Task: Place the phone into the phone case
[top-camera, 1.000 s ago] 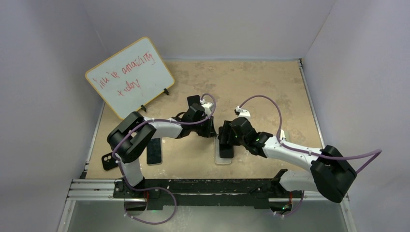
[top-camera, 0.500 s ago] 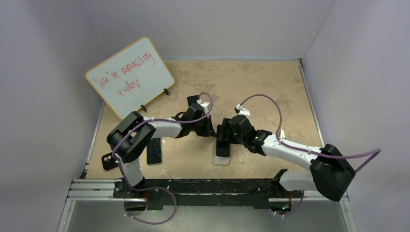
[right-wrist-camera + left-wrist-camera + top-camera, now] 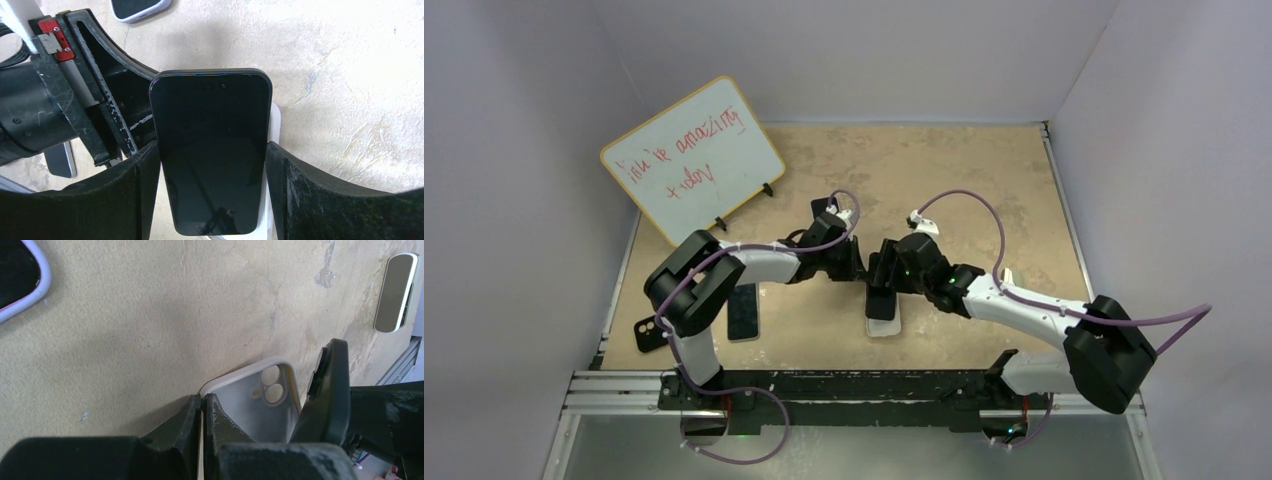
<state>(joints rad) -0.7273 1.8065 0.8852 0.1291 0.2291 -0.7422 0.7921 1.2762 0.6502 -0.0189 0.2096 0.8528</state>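
The phone [image 3: 210, 125], clamped by right gripper [image 3: 211, 152], has been shifted left over case [image 3: 250, 400]; rim pinched by left gripper [image 3: 201, 412].

The right end effector [image 3: 212, 162] holds phone [image 3: 210, 125] over case [image 3: 276, 120].

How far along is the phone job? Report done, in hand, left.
Done: right jaws grip the black phone; left jaws pinch the wall of the phone case. In hand: phone held tilted over the case, not seated. Left: press it in flat, then release.
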